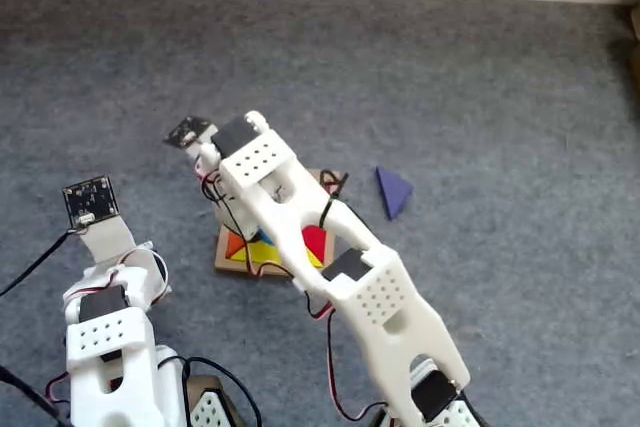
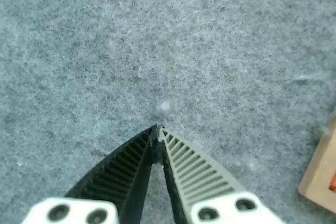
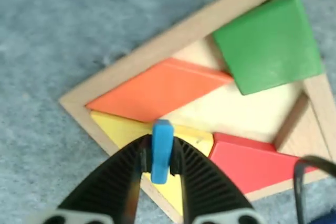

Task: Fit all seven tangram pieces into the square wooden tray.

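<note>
My right gripper (image 3: 161,141) is shut on a blue piece (image 3: 161,156), held on edge just above the square wooden tray (image 3: 173,32). In the tray lie an orange parallelogram (image 3: 157,90), a yellow triangle (image 3: 123,129) and a red triangle (image 3: 247,161). A green square (image 3: 268,43) sits at one corner, its edge riding over the rim. Bare wood shows in the middle. A purple triangle (image 1: 393,190) lies on the carpet right of the tray (image 1: 225,257). My left gripper (image 2: 157,129) is shut on nothing, over carpet beside the tray's corner (image 2: 320,177).
Grey carpet covers the whole floor. The right arm (image 1: 300,217) stretches across the tray and hides much of it from above. The left arm (image 1: 108,332) stands at the lower left. A pale wall edge runs along the back.
</note>
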